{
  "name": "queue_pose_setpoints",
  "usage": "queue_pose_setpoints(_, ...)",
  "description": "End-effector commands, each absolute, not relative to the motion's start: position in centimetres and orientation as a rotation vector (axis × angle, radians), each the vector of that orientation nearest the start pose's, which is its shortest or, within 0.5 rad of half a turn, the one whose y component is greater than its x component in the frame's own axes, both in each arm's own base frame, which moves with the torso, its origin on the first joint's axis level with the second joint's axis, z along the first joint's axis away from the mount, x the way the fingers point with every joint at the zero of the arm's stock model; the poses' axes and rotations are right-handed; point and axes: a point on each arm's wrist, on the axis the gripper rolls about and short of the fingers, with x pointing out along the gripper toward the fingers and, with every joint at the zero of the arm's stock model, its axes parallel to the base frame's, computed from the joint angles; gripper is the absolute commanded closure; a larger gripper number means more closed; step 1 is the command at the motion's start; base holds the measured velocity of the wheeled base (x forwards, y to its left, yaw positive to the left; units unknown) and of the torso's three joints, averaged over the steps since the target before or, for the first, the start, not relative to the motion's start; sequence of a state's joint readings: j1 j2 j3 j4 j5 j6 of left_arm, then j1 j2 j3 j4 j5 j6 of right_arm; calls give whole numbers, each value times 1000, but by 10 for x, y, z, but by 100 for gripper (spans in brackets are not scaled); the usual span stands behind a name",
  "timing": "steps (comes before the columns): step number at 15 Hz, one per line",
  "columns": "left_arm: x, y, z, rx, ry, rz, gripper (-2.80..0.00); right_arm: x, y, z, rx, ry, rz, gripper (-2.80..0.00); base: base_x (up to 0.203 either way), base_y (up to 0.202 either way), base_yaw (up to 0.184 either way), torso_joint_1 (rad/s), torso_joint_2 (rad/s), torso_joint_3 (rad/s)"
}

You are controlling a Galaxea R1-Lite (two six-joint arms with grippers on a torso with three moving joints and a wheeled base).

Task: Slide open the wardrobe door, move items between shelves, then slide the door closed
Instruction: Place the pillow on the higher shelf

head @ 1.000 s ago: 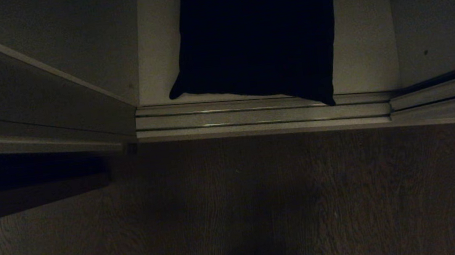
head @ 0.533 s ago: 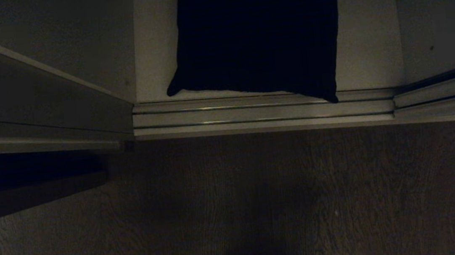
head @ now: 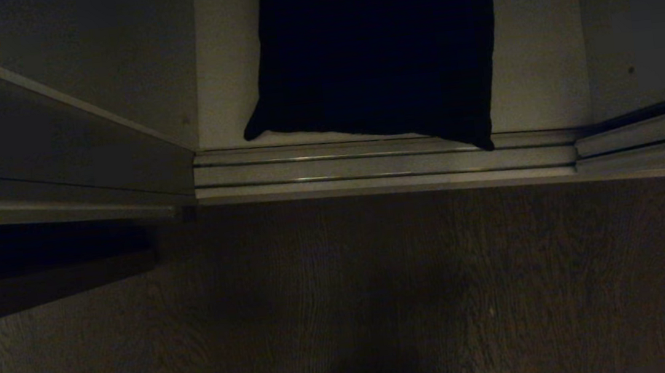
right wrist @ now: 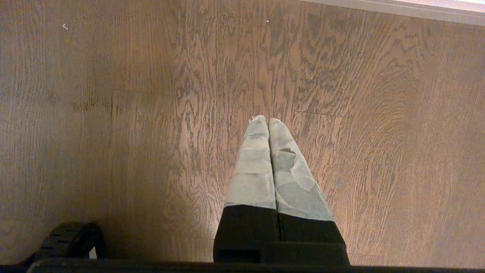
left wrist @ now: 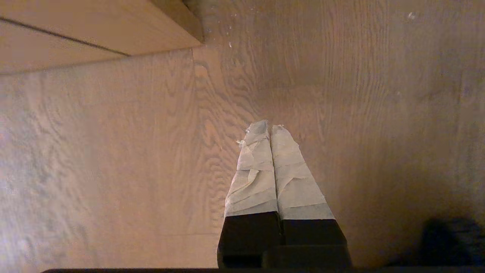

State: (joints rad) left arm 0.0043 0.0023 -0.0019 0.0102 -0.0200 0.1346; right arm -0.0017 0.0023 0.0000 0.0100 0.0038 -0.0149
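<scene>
the wood-grain floor [head: 382, 305] fills the lower head view, with the wardrobe's sliding track [head: 380, 166] across it. beyond, a black cushion lies on the off-white bottom shelf [head: 536, 66], one corner overhanging the track. left gripper [left wrist: 269, 129] and right gripper [right wrist: 268, 120] hang over the floor, fingers pressed together, empty.

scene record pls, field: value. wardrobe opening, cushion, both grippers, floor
wardrobe opening: open straight ahead in the head view, door panels standing to either side
bottom track: silver rails across the opening
cushion: black, lying on the off-white bottom board, one corner overhanging the track
left gripper: shut, empty, pointing forward and slightly down over the wooden floor
right gripper: shut, empty, also over the floor
arms in head view: neither
</scene>
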Motion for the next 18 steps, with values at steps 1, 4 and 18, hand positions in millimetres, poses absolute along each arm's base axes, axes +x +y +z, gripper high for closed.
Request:
queue_pose_setpoints(1,-23,-1,75,144,11,-16,0,-23,0,74,-15,12,2,0,0,0,0,0,0,0)
queue_pose_setpoints(4,-27,-1,91,142,-44,-14,0,-23,0,74,-15,13,3,0,0,0,0,0,0,0)
queue_pose_setpoints(18,90,-30,201,-92,533,-662,0,-23,0,74,-15,12,3,0,0,0,0,0,0,0)
